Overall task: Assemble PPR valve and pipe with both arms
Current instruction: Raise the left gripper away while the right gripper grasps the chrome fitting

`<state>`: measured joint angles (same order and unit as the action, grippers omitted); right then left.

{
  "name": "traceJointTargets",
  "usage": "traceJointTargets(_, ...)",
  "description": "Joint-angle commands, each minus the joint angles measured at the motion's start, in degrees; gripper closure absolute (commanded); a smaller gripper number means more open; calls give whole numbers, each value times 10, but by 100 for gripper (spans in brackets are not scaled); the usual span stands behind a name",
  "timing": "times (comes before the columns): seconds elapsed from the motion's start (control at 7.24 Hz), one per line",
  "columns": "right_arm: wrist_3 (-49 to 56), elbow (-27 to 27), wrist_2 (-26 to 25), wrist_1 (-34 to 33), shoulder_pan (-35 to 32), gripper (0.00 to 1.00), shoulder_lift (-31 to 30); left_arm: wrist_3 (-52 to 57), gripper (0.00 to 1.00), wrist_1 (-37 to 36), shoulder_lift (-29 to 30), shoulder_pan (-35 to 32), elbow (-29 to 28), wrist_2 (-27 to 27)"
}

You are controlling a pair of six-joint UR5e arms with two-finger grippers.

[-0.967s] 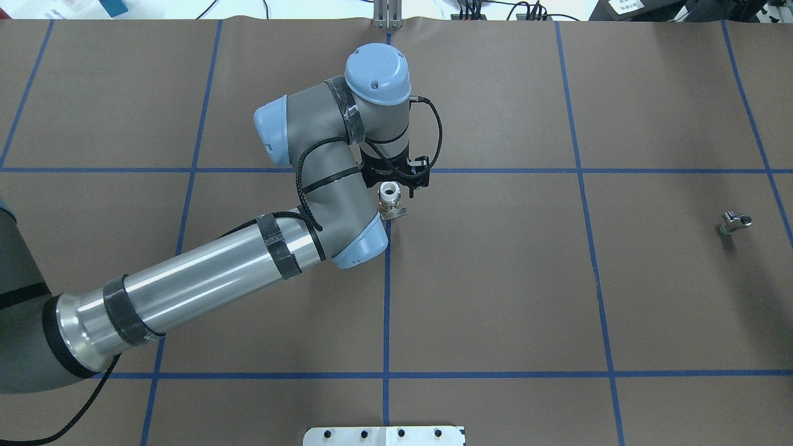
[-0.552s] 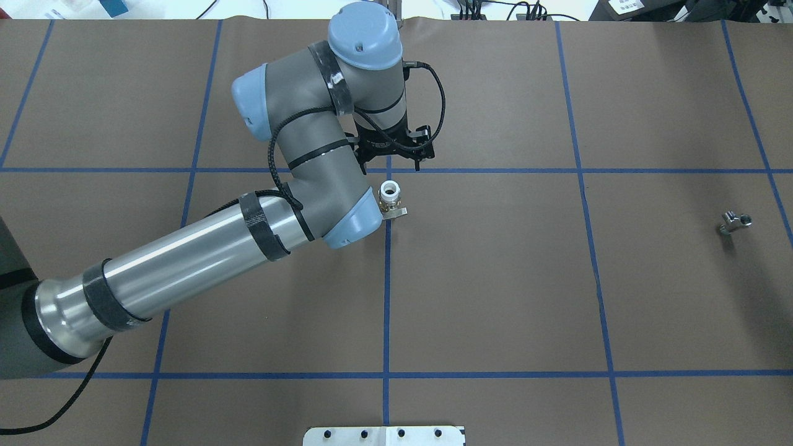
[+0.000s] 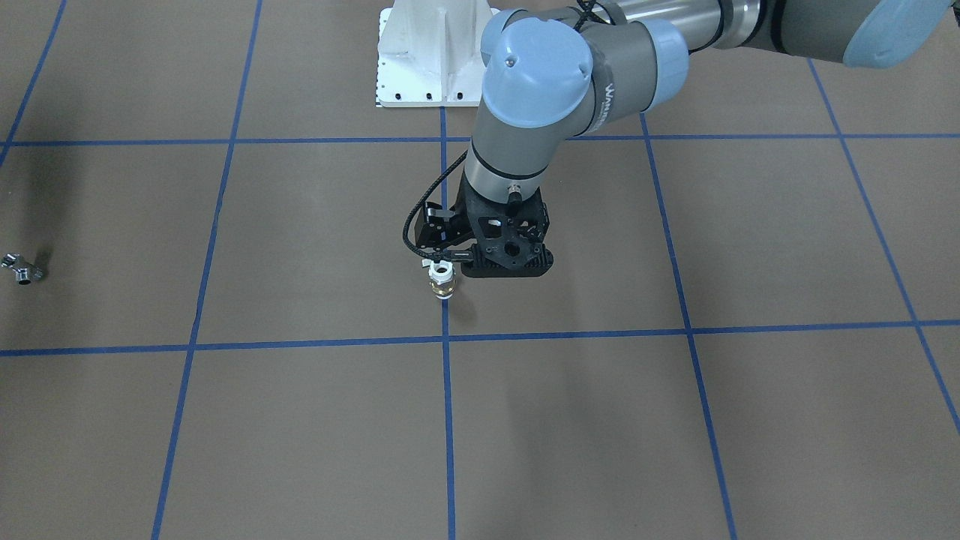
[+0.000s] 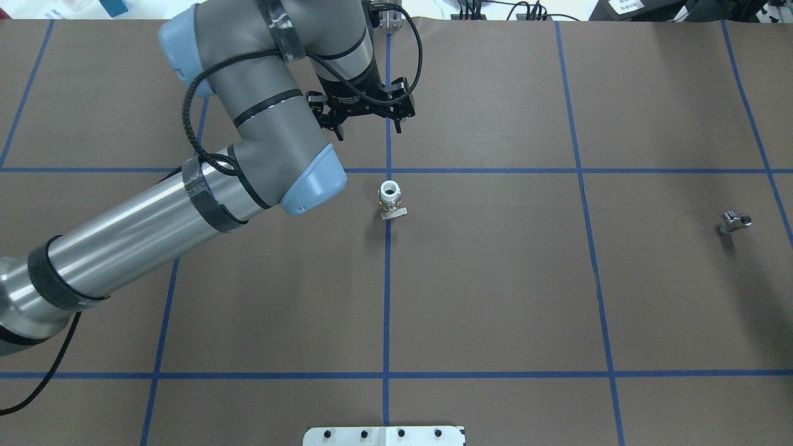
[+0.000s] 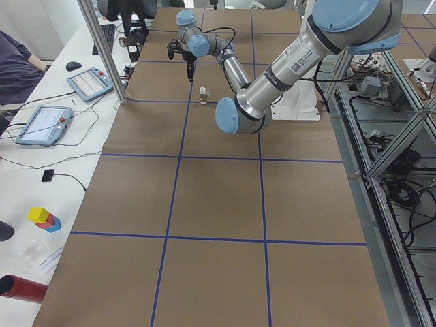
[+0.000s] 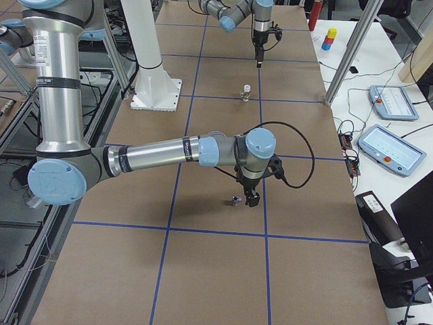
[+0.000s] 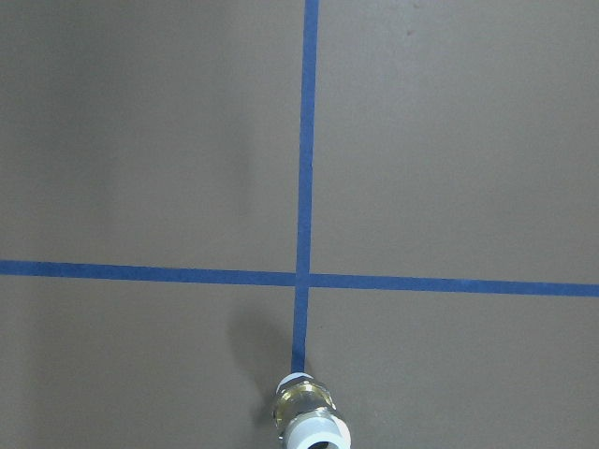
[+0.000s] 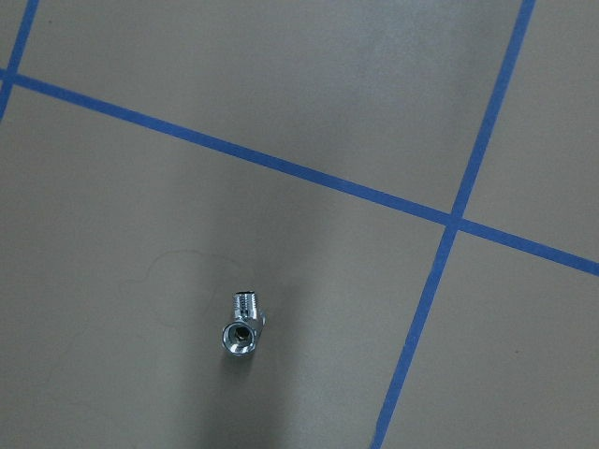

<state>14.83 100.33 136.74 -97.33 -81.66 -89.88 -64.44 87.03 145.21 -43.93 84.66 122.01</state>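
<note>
The PPR valve (image 4: 390,198) stands upright on the brown mat by a blue tape line, white ends and brass middle; it also shows in the front view (image 3: 441,281) and at the bottom of the left wrist view (image 7: 304,418). My left gripper (image 4: 367,129) is open and empty, raised above the mat beyond the valve and apart from it. The silver pipe (image 4: 735,222) lies alone at the right; the right wrist view shows it from high up (image 8: 243,325). My right gripper (image 6: 252,198) shows clearly only in the right side view, over the pipe (image 6: 236,201); I cannot tell its state.
The white robot base plate (image 4: 384,435) sits at the near edge of the mat. Blue tape lines (image 4: 386,297) grid the mat. Side tables with tablets (image 6: 389,101) and cables run along the far side.
My left gripper has drawn back and up from the valve, away from the robot. The valve stays standing in the same spot. The pipe has not moved.
</note>
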Motion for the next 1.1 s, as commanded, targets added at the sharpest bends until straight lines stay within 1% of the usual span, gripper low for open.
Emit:
traceJointTargets(0.0,-2,-33,-13,18,60,1,-3,5,0,-1,-6,-2,6,1)
traceJointTargets(0.14,-2,-50,-23,36,74,1,-2,5,0,-1,-5,-2,6,0)
traceJointTargets(0.28,-6,-91,-24,49,90,1,11,5,0,-1,-5,-1,6,0)
traceJointTargets(0.41,-16,-120,-20,56,95,1,36,4,0,-1,-5,-1,6,0)
traceJointTargets(0.69,-48,-120,-19,56,123,1,37,4,0,-1,-5,0,6,0)
traceJointTargets(0.97,-73,-118,-19,56,136,1,37,4,0,-1,-6,0,5,0)
